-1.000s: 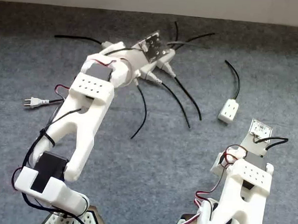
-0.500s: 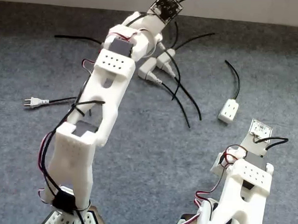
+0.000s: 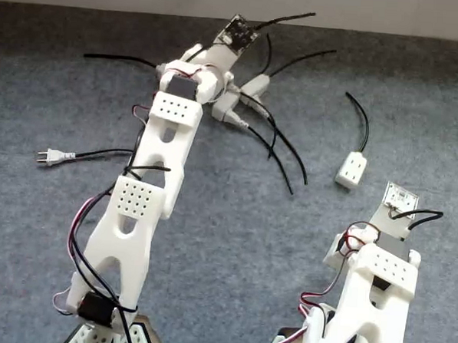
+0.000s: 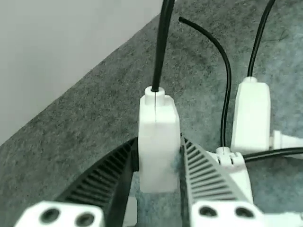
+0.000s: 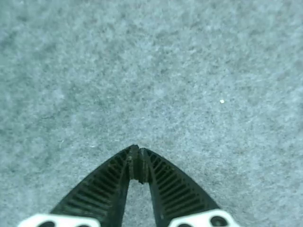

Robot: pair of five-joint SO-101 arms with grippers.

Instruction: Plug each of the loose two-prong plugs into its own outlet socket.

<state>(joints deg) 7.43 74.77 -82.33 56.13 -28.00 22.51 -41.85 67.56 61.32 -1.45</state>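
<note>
My left gripper (image 4: 158, 182) is opening around a white outlet socket (image 4: 158, 137) whose black cord (image 4: 163, 42) rises from its end, above the grey carpet near the back wall. Just beyond it lies another white socket (image 4: 251, 118) with a white plug (image 4: 284, 142) at its end. From above, the left arm (image 3: 169, 138) stretches to the back, beside two white sockets (image 3: 241, 95). A loose two-prong plug (image 3: 51, 157) lies at the left and a loose socket (image 3: 350, 169) at the right. My right gripper (image 5: 138, 165) is shut on nothing, low over bare carpet.
Several black cords (image 3: 280, 151) trail from the sockets across the middle of the carpet. The pale wall (image 4: 57, 52) runs close behind the left gripper. The right arm (image 3: 377, 279) stands at the front right, with open carpet between the arms.
The left arm has stretched farther toward the back wall and come lower, and the cord of the socket between its jaws sticks up. The right arm has not moved.
</note>
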